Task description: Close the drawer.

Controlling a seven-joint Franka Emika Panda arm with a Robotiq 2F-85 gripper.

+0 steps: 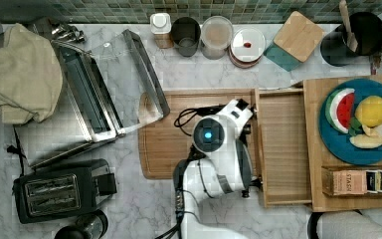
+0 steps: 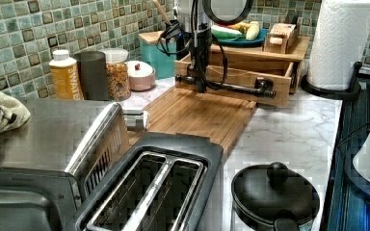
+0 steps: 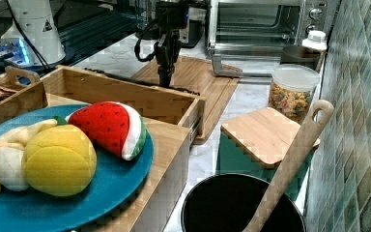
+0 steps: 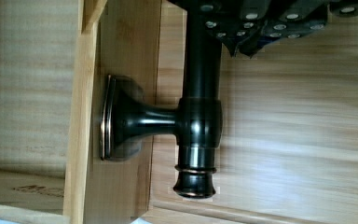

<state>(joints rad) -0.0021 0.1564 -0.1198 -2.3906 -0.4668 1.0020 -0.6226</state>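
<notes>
The drawer is a shallow light-bamboo tray, pulled out from under the bamboo box toward the top view's left. Its front panel carries a dark metal bar handle on posts. My gripper points steeply down at this handle, near the end at the left view's left. In the wrist view the fingertips meet in a point beside the bar, on the cutting-board side. The drawer is empty inside, and my gripper stands at its front edge.
A darker cutting board lies right in front of the drawer. A toaster oven with its door down and a black toaster stand beyond it. On the box sits a blue plate of toy fruit. Jars line the tiled wall.
</notes>
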